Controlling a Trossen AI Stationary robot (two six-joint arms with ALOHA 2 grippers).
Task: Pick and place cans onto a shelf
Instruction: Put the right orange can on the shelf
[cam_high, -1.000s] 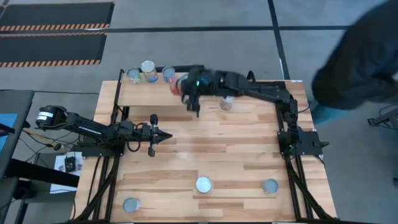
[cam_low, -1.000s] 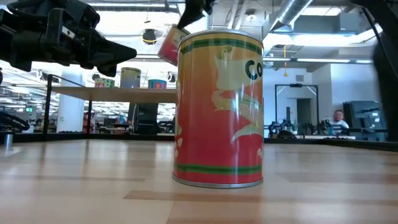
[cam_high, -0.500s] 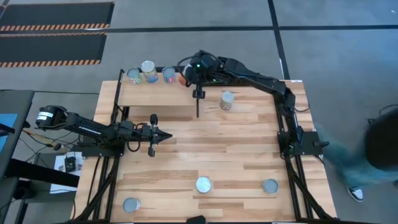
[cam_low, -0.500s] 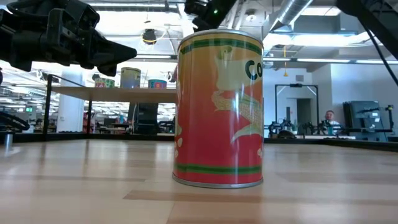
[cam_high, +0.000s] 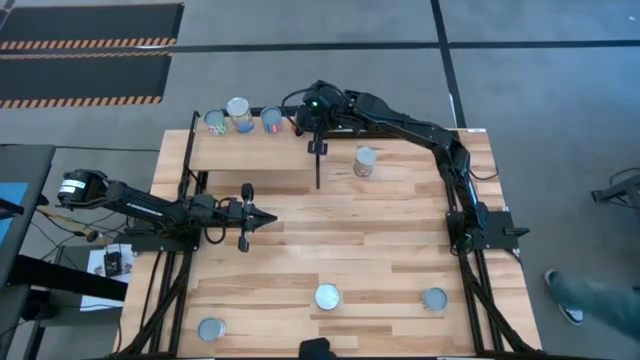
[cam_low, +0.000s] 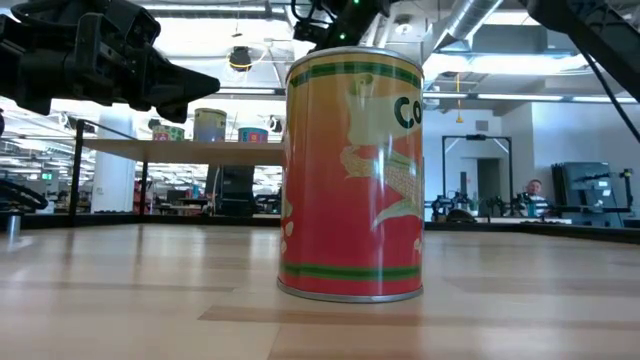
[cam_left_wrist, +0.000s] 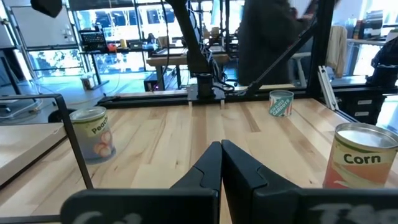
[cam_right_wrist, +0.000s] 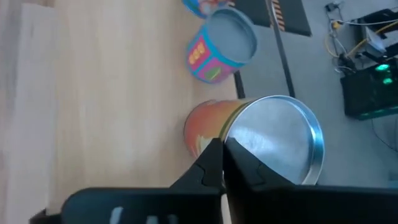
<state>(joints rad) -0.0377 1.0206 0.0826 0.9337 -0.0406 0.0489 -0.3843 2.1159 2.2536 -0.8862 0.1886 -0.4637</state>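
Tabletop from above: planked wood table (cam_high: 330, 240) on a grey floor, with the shelf (cam_high: 250, 150) along its far left edge.
Shelf from above: three cans (cam_high: 238, 112) in a row, and an orange-red can (cam_high: 294, 126) at the row's right end, so four look placed.
Right gripper from above: the right gripper (cam_high: 312, 118) hangs right over that orange-red can.
Left to do from above: four cans remain on the table, namely one near the shelf (cam_high: 366, 160), two at the near edge (cam_high: 327, 297) (cam_high: 434, 298) and one at the near left corner (cam_high: 211, 329). I'd call it about half done.
Left gripper from above: the left gripper (cam_high: 262, 220) waits over the table's left middle, fingers together, holding nothing.
Table-level view: a big red corn can (cam_low: 352, 170) fills the front; behind it, the shelf (cam_low: 130, 149) carries its row of cans (cam_low: 210, 124).
Left wrist view: own fingers pressed together; the corn can (cam_left_wrist: 364, 155), a peach-label can (cam_left_wrist: 93, 134) and a green-label can (cam_left_wrist: 281, 104) all stand on the tabletop.
Right wrist view: fingers close together just above the orange-red can (cam_right_wrist: 267, 140), which stands on the shelf beside a pink-and-blue can (cam_right_wrist: 224, 50). I can't tell whether they touch it.
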